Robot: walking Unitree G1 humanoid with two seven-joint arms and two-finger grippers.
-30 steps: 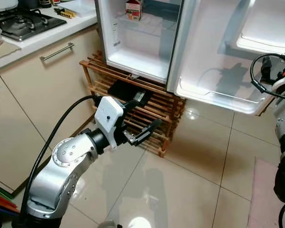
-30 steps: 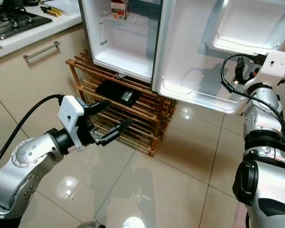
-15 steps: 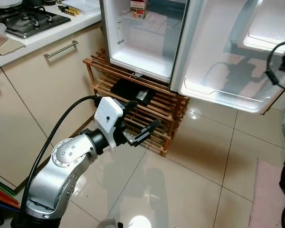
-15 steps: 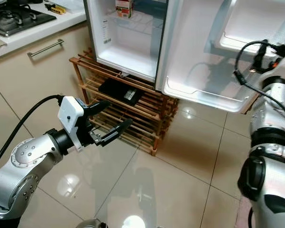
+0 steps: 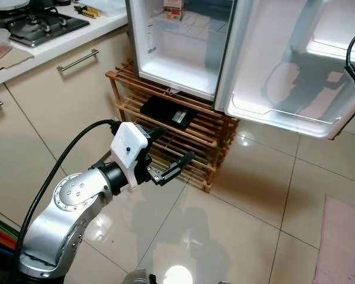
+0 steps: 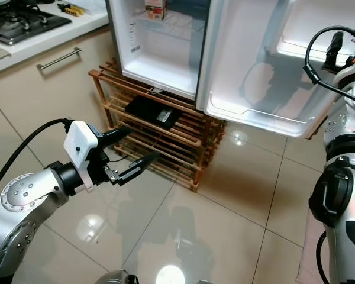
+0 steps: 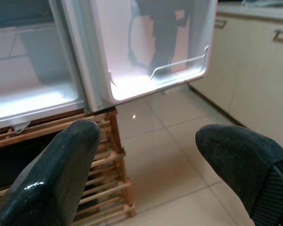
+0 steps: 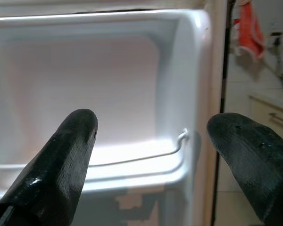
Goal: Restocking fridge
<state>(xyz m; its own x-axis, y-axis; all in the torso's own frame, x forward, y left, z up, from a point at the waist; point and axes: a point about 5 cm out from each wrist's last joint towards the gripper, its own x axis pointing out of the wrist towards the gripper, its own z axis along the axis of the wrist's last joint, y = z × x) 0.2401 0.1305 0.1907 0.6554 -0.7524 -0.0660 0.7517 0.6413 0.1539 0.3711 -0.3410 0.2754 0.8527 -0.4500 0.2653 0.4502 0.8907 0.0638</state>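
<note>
The small fridge (image 5: 177,53) stands open on a wooden slatted rack (image 5: 195,139). A red-and-white carton (image 5: 174,7) sits on its upper wire shelf. The white door (image 5: 284,65) swings out to the right, and its lower shelf (image 5: 272,115) holds nothing. My left gripper (image 5: 176,145) hovers open and empty over the floor in front of the rack; in the left wrist view its fingers (image 7: 56,174) point at the rack and the door's bottom. My right gripper (image 8: 151,136) is open and empty, close before an upper door shelf with a wire rail (image 8: 132,157). The right arm (image 6: 346,94) reaches up at the right edge.
A flat black object (image 5: 165,111) lies on the tier below the rack's top one. A beige cabinet (image 5: 47,112) with bar handles runs along the left, with a gas hob (image 5: 35,26) on its counter. The tile floor (image 5: 248,225) is glossy, with a pink mat (image 5: 343,242) at the right.
The view has shifted a little, moving the fridge rightward in frame. My right arm has risen toward the upper part of the door. The left gripper stays open, slightly lower.
</note>
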